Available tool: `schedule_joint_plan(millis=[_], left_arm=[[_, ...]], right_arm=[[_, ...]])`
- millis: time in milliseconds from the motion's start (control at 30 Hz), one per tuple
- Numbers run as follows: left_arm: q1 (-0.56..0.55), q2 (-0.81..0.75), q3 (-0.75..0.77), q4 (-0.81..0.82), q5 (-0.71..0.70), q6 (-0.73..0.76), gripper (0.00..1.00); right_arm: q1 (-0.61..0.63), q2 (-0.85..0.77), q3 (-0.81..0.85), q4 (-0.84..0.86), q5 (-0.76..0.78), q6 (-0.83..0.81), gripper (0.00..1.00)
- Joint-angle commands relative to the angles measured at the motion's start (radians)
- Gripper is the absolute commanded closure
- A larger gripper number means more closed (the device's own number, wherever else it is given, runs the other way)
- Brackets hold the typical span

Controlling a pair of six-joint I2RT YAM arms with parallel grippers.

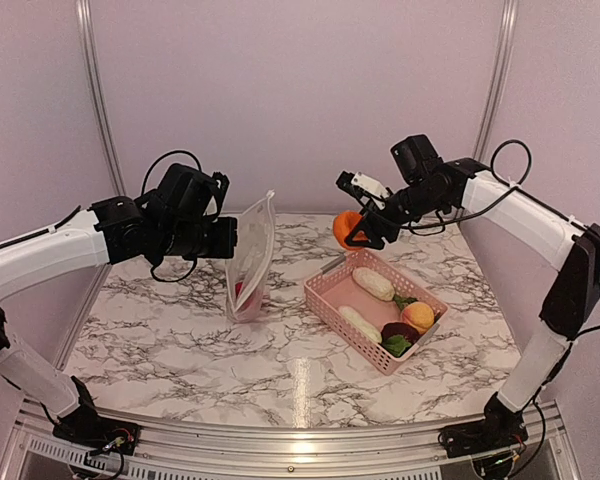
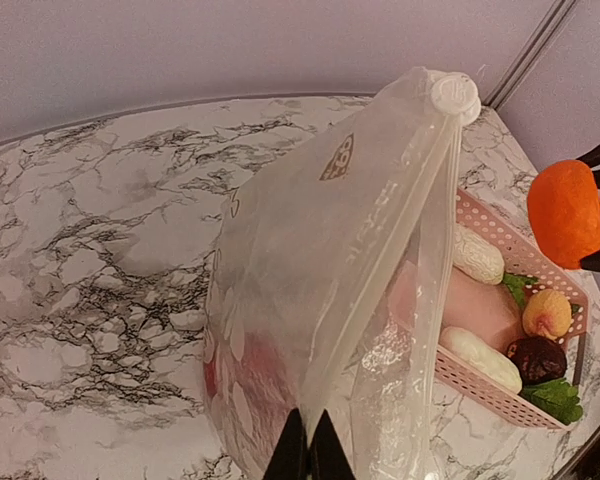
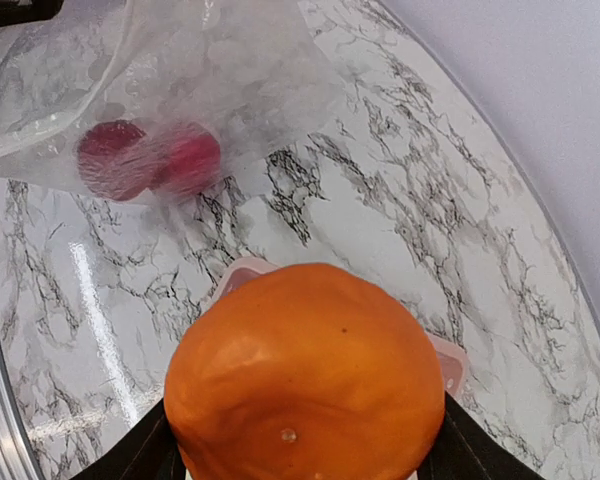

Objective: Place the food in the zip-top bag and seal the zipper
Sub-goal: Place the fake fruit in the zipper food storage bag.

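The left claw (image 1: 226, 238) pinches the edge of the zip-top bag (image 1: 252, 260), which stands on the surface (image 1: 180, 340) with red pieces (image 3: 150, 160) inside. The right claw (image 1: 358, 230) grips an orange piece (image 1: 344, 228) above the basket (image 1: 340, 330). Five pieces and the sealing remain, I think.

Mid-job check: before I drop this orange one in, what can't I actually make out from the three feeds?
Top view: the transparent polka-dot zip-top bag stands edge-on, so how wide its mouth gapes is unclear.
Right wrist view: the orange round toy fruit hides most of the pink slotted plastic basket; the red round pieces blur behind plastic.
Left wrist view: the bag's base is cut off by the bottom edge.
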Motion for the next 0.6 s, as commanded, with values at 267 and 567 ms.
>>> schedule_joint_plan(millis=[267, 567], left_arm=[[0.005, -0.027, -0.011, 0.032, 0.026, -0.028, 1.0], [0.005, -0.049, -0.036, 0.046, 0.029, -0.039, 1.0]], right_arm=[[0.158, -0.044, 0.131, 0.077, -0.172, -0.027, 0.43], [0.254, 0.05, 0.245, 0.085, -0.248, 0.01, 0.43]])
